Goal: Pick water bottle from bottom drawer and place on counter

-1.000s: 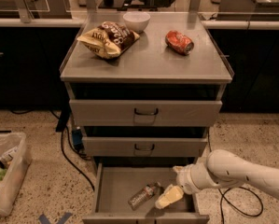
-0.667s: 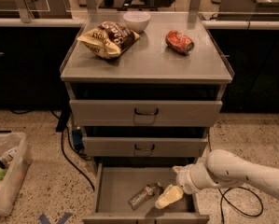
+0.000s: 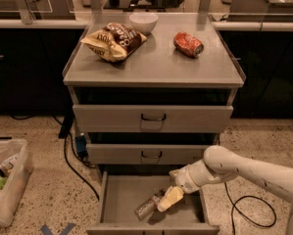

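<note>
Cabinet w/ 3 grey drawers, seen from the front and above. The bottom drawer [image 3: 120, 192] is pulled out and its flat grey floor shows. The 2 drawers above it are shut.

The water bottle [image 3: 146, 208] lies on its side on that floor, right of centre, set diagonally: one end twd the drawer's front, the other up and right at my gripper. It's small, slim, clear plastic, looking greyish against the floor. Can't make out the cap or label.

My gripper [image 3: 169, 199], pale yellow at the tip, is down inside the drawer at the bottle's upper-right end, touching or just beside it. Can't tell how wide it's set or whether it has hold of the bottle. My white arm [image 3: 244, 170] reaches in from the right.

On the counter [image 3: 156, 65]: chip bag [image 3: 114, 41] at left, white bowl [image 3: 143, 22] at back, crushed red can [image 3: 188, 44] at right.
</note>
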Controlling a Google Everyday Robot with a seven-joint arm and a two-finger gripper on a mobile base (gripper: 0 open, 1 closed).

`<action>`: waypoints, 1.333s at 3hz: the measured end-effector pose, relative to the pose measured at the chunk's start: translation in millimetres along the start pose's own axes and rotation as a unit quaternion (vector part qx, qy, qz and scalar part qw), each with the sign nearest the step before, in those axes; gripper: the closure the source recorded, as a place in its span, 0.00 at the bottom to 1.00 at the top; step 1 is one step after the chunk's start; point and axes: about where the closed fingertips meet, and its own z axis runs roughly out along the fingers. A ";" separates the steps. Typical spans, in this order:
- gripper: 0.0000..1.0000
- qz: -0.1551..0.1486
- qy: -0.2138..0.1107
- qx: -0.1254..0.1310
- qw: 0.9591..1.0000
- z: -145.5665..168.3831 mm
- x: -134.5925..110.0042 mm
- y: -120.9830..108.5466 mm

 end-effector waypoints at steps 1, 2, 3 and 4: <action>0.00 0.000 0.000 -0.001 1.000 0.4 0.2 0.6; 0.00 -0.014 0.034 0.018 0.999 22.7 3.2 -0.9; 0.00 -0.009 0.098 0.058 0.993 87.4 24.5 0.7; 0.00 -0.009 0.098 0.059 0.993 86.6 24.8 0.0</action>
